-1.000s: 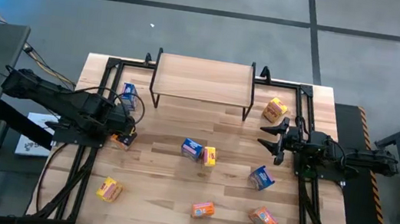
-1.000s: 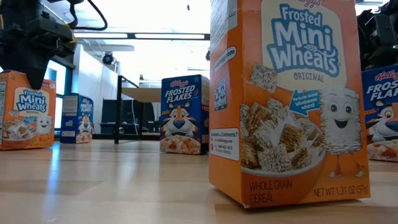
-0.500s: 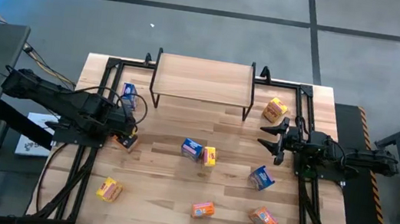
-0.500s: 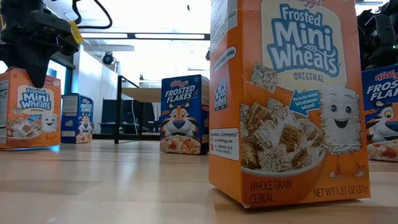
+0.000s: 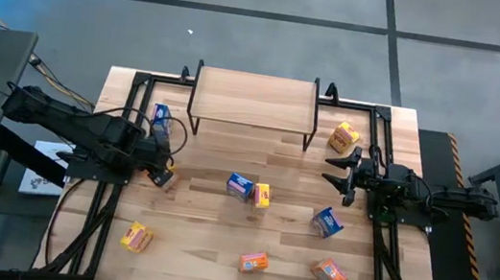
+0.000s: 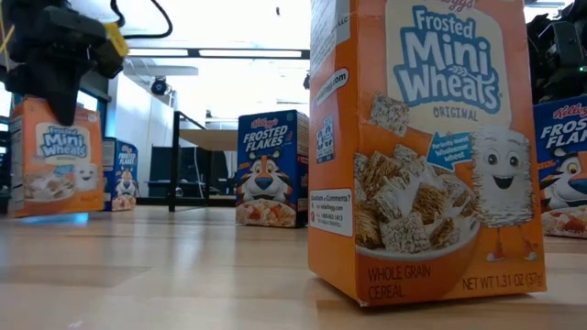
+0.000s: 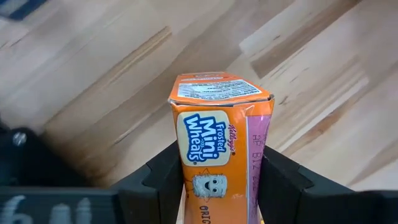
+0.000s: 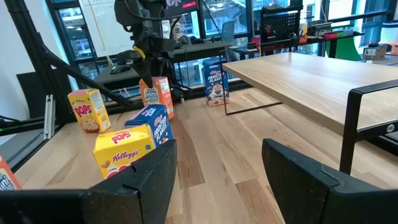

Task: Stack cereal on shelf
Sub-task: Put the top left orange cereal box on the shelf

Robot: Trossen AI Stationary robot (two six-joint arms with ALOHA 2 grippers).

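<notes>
Near the table's left edge, my left gripper (image 5: 160, 175) points down and is shut on an orange Mini Wheats cereal box (image 7: 217, 143). In the low view this box (image 6: 55, 156) hangs under the dark gripper (image 6: 55, 55). The shelf (image 5: 253, 99), a light board on black legs, stands at the table's far edge with nothing on it. Several other cereal boxes stand or lie on the table, among them a blue one (image 5: 162, 117) just beyond my left gripper. My right gripper (image 5: 338, 171) waits level and open at the right side, with nothing between its fingers (image 8: 155, 180). My left gripper pinches the orange box between its two fingers, one on each broad face, a narrow side facing the wrist camera. The fingers come from above, pointing steeply down. The box is nearly upright, slightly tilted; whether its bottom (image 6: 55, 213) touches the table I cannot tell.
Loose boxes lie mid-table: blue (image 5: 240, 186), yellow (image 5: 261, 195), blue (image 5: 326, 222). Near the front edge are an orange-yellow one (image 5: 136, 236) and two orange ones (image 5: 253, 261) (image 5: 329, 272). A yellow box (image 5: 344, 136) sits right of the shelf. Black frame rails run along both sides.
My left gripper has moved a little sideways and has rolled at the wrist. The orange box in it has turned about and tipped a little, and its front now faces more to one side in the low view. My right arm has kept still.
</notes>
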